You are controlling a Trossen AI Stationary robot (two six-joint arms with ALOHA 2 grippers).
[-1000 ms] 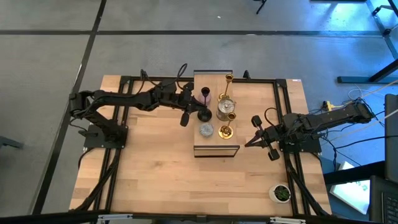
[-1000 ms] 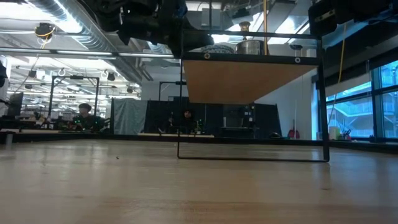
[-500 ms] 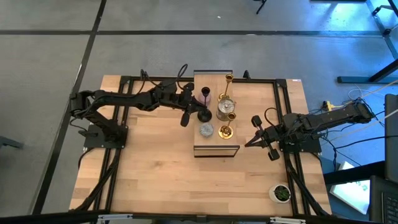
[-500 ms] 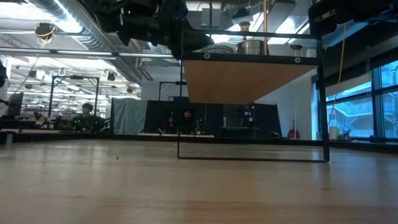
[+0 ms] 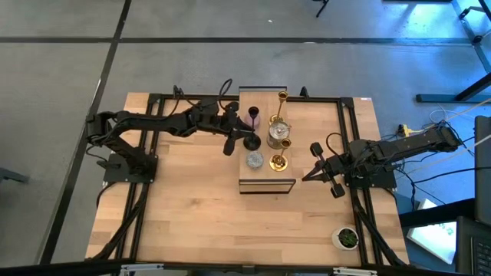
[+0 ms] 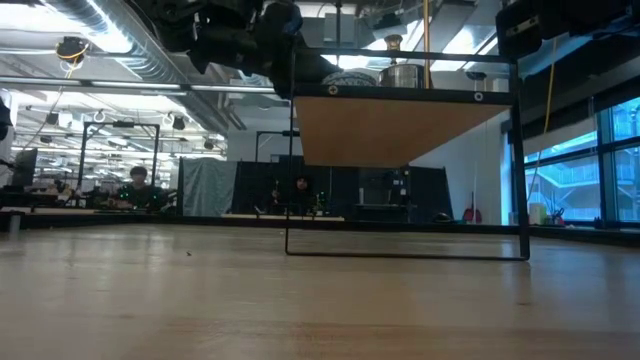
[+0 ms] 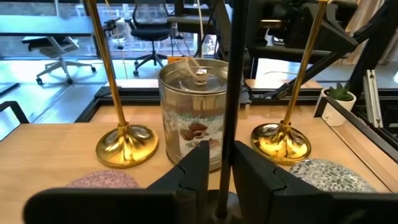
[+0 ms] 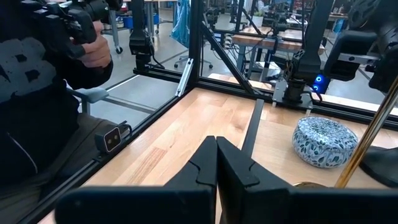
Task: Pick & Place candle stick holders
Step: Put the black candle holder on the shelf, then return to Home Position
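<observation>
Black holder (image 5: 251,141) upright, stem vertical, in left tool (image 5: 234,139).

In the left wrist view, both gold holders (image 7: 124,144) lose their stem tops past the picture's edge, and the lilac-pink holder (image 7: 102,182) and grey-blue holder (image 7: 323,175) are half hidden behind the left gripper (image 7: 216,171). The black holder (image 5: 252,141) is only slightly covered by that gripper from above. In the low view, the holders on the shelf (image 6: 400,95) are too small to tell apart.
</observation>
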